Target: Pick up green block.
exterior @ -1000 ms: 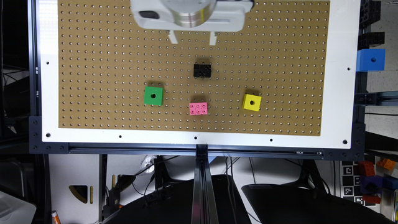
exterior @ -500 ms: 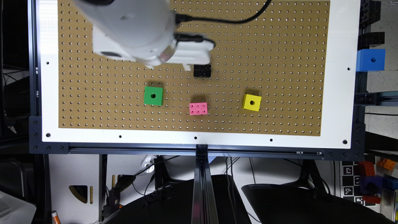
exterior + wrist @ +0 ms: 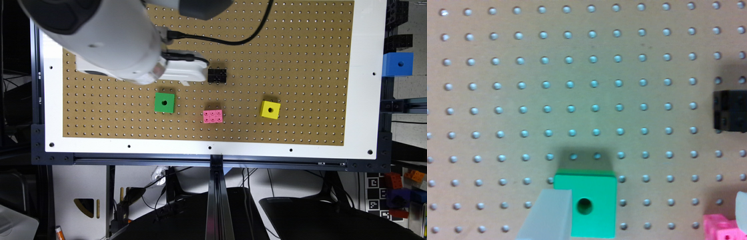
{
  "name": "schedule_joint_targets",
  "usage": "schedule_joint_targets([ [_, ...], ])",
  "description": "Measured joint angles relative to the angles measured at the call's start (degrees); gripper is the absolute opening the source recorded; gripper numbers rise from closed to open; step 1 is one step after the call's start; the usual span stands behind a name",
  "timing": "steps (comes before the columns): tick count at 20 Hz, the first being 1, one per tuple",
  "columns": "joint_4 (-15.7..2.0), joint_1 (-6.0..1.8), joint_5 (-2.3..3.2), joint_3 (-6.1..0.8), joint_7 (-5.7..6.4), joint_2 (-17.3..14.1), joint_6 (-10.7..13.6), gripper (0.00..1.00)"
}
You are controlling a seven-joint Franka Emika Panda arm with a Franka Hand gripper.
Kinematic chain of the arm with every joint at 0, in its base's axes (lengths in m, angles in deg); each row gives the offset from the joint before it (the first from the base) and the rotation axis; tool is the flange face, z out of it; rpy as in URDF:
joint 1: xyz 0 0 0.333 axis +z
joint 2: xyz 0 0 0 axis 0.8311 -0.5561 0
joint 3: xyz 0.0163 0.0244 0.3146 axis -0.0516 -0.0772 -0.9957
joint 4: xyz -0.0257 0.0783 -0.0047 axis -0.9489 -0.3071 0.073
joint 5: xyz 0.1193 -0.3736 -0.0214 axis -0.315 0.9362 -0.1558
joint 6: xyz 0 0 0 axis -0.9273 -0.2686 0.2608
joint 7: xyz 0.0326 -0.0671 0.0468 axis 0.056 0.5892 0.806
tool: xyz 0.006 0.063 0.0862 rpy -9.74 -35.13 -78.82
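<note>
- Pegboard tabletop (image 3: 300, 40) carries the green block (image 3: 164, 102), sitting flat toward the exterior view's left, untouched and not yet lifted.
- We hold our fingers (image 3: 549, 217) spread apart and empty; one pale fingertip overlaps the block's edge in the wrist view, the other (image 3: 741, 207) sits far off beside the pink brick (image 3: 726, 229).
- Our gripper (image 3: 185, 71) hangs just beside the block, not centred over it.
- Risk, as we judge it: descending now, that near fingertip could land on the block's top and shove or tip it.
- A wide sweep might also nudge the pink brick or the black brick (image 3: 217, 75).
</note>
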Motion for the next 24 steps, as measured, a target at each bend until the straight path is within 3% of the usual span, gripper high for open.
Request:
schedule_joint_targets([
  [2,-0.68,-1.19,0.0,0.01,-1.22,-0.53,0.0,1.0],
  [5,-1.78,-1.83,0.0,0.0,-1.83,-1.56,0.0,1.0],
  [13,-2.67,-1.83,0.0,-0.01,-1.85,-3.52,-0.24,1.0],
  [17,-2.83,-1.83,0.03,-0.01,-1.85,-8.29,-4.28,1.0],
  [22,-3.26,-1.83,0.04,-0.01,-1.85,-9.67,-4.79,1.0],
  [24,-3.28,-1.83,0.05,-0.01,-1.86,-11.74,-6.51,1.0],
])
